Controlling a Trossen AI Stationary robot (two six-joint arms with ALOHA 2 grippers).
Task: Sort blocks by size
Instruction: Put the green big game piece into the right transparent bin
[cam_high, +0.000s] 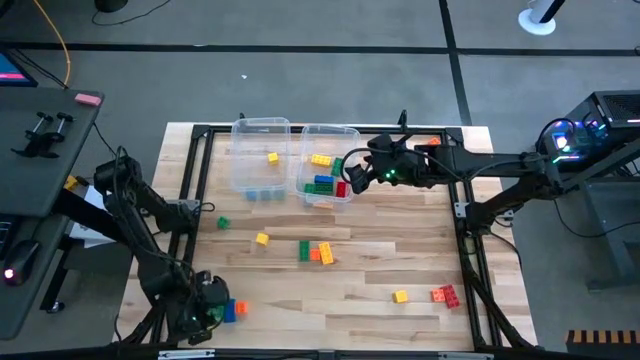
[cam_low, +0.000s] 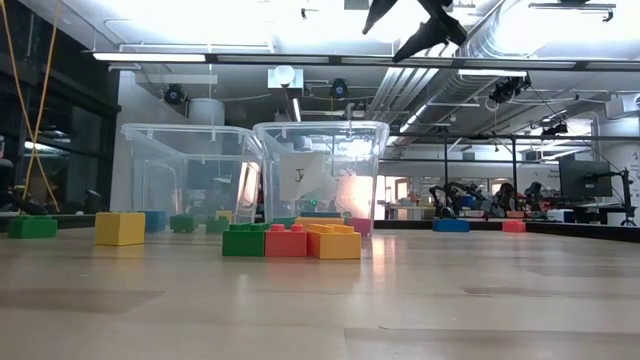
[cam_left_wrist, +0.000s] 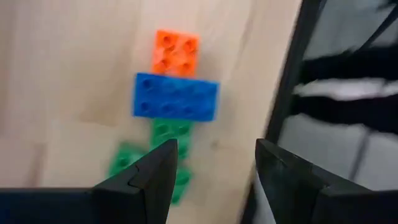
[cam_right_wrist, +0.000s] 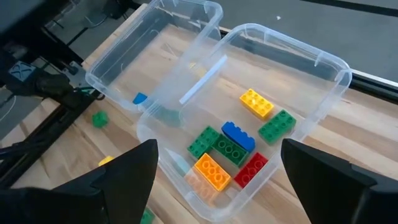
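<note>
My right end effector (cam_right_wrist: 214, 186) hovers with fingers apart over the right bin (cam_high: 345, 133), which already holds several long blocks (cam_right_wrist: 233, 146). My left end effector (cam_left_wrist: 211, 180), also apart, hangs above a blue block (cam_left_wrist: 175, 96) near the surface's corner. Many blocks still lie on the surface (cam_high: 400, 250), so I judge the sorting about half done.

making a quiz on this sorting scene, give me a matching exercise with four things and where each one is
Things:
1. right gripper
2. left gripper
3. long yellow block
4. red block

Places:
A. on the table near its front right corner
B. inside the right bin
C. above the right bin, jaws open
D. over the front left corner, beside a blue block

Pairs: 1-C, 2-D, 3-B, 4-A
</note>
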